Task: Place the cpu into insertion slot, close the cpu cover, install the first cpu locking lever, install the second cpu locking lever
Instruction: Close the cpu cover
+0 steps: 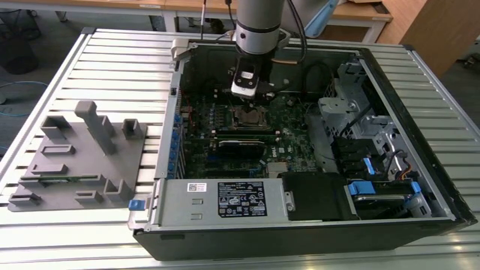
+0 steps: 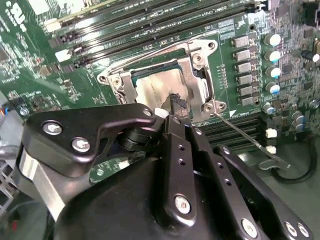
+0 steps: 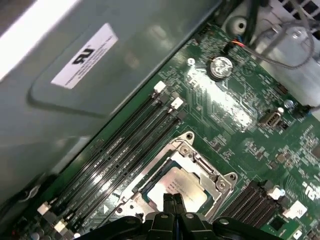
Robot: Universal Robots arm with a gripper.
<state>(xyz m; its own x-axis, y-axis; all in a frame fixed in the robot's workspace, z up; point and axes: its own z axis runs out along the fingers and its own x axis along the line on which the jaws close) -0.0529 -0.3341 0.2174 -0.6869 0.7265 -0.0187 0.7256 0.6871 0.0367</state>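
Gripper (image 3: 173, 201) clenched, tips over cpu (image 3: 186, 184) | cpu flat under cpu cover (image 3: 202, 161) | locking lever (image 2: 245, 137) juts aslant from corner

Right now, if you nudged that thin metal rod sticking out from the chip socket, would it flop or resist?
The locking lever is a slim bare wire, so it probably flexes a little and springs back rather than flopping. One end meets a corner of the insertion slot, so a push would likely swing it, not slide it. It looks light.
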